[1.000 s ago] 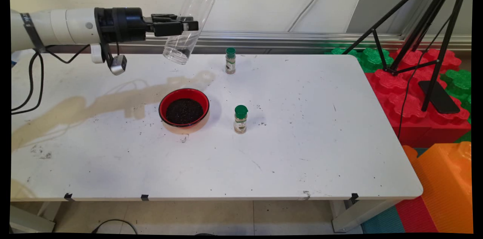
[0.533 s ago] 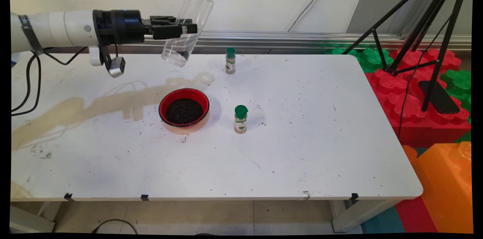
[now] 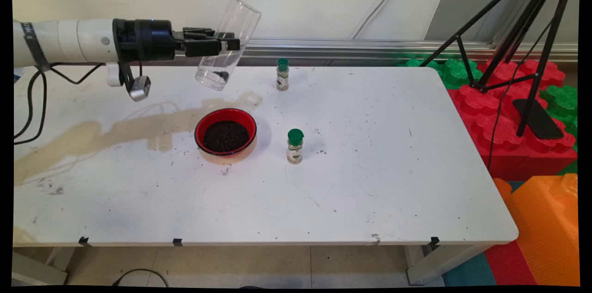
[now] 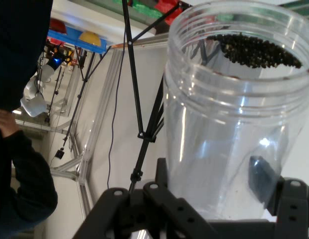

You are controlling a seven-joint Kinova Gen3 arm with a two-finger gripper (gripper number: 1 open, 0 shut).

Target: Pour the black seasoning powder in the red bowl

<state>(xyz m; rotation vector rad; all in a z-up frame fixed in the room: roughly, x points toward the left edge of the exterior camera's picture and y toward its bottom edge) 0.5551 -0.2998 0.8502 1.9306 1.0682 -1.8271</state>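
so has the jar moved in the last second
Yes. The jar, held tilted in the tool, has dropped lower and slightly left, its lower end now nearer the red bowl and farther from the far spice bottle.

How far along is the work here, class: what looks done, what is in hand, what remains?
Looks done: the red bowl holds dark grains. In hand: the claw grips a tilted clear jar above the table, a small heap of grains in its lower end. Untouched: two green-capped spice bottles, both upright.
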